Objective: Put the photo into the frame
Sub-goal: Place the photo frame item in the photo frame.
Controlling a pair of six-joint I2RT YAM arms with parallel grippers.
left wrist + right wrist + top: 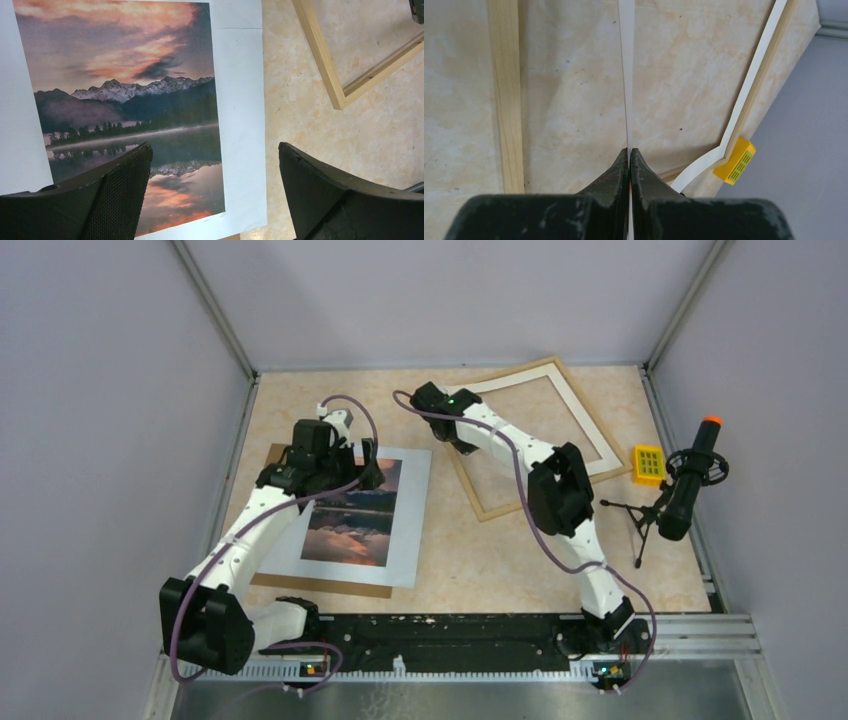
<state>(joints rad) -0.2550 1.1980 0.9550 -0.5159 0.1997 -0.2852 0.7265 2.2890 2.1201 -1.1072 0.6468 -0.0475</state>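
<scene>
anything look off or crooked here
The white card mat is tilted up off the thin light wooden picture frame, one edge pinched in the shut right tool, so the two do not line up.

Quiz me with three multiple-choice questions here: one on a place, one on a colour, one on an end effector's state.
1. Where is the photo? A in the frame; B left of the frame; C on the block.
2. Block colour? A yellow; B green; C blue.
3. State of the right end effector? A wide open; B shut on the white mat; C shut on the photo.
Answers: B, it lies beside the frame, under the left end effector; A, plainly yellow; B, fingers pinch the mat's edge.
</scene>
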